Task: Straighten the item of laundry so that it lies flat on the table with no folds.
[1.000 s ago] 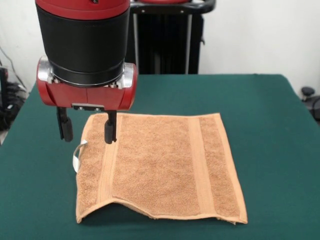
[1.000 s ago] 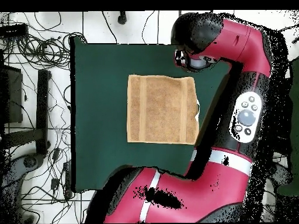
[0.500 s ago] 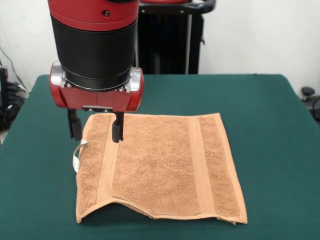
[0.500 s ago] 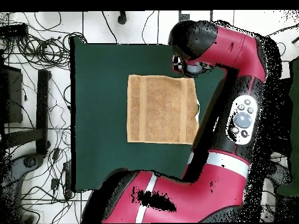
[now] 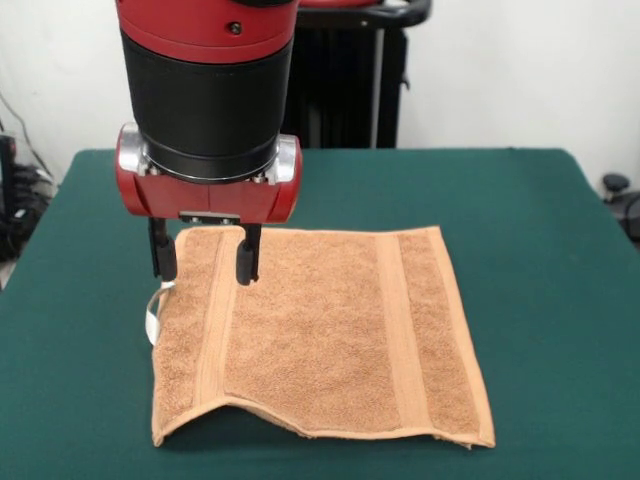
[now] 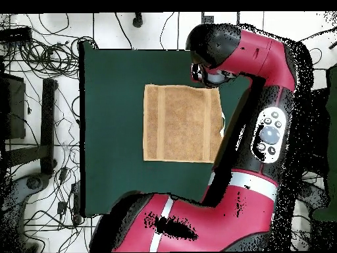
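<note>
Green table (image 5: 540, 200) carries the towel (image 5: 320, 335), nearly flat, its near edge humped; the gripper (image 5: 205, 262) hangs with fingers spread over the towel's far corner, beside the white tag (image 5: 153, 312)

Light orange-tan terry on the towel (image 5: 320, 340), crossed by two paler flat woven bands near opposite edges. Small white tag (image 5: 153, 312) at one towel edge. Dark green felt-like cloth over the table (image 5: 540, 230). Red and black on the arm (image 6: 263, 99), with black fingers (image 5: 245, 262) under a red gripper (image 5: 205, 262).
</note>
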